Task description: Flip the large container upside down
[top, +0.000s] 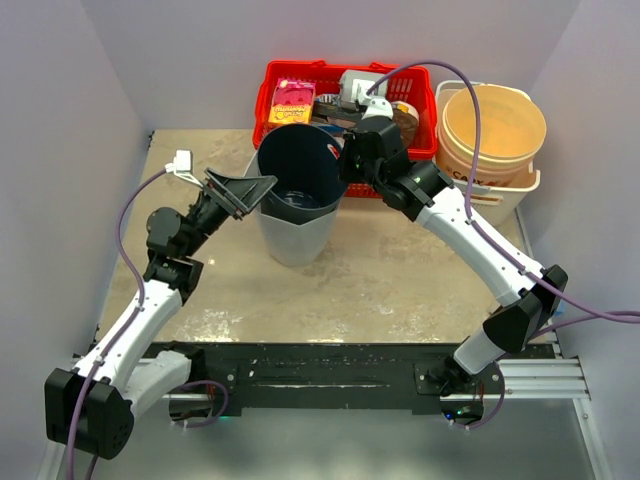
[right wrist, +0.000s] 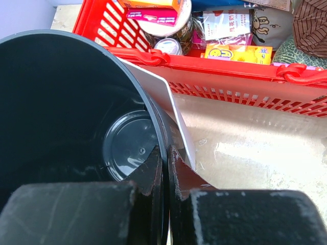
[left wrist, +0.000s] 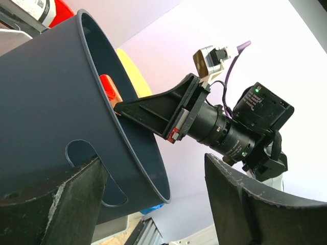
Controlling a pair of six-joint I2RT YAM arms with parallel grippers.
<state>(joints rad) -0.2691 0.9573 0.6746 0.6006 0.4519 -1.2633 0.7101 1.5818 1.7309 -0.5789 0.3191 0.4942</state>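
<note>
The large container (top: 296,215), a dark blue-grey bin, stands upright mid-table with its mouth facing up. My right gripper (top: 346,166) is shut on its right rim. In the right wrist view the rim runs between that gripper's (right wrist: 167,153) fingers, one inside the container (right wrist: 66,102) and one outside. My left gripper (top: 256,191) is at the left rim, open. In the left wrist view the container wall (left wrist: 51,102) and its handle cutout lie between the left gripper's (left wrist: 153,171) spread fingers. The right-hand finger (left wrist: 240,199) stands well apart from the rim.
A red basket (top: 268,95) full of packets stands just behind the container and shows close up in the right wrist view (right wrist: 230,76). A beige bucket (top: 495,125) sits in a white tub (top: 500,192) at the back right. Pale walls enclose the table.
</note>
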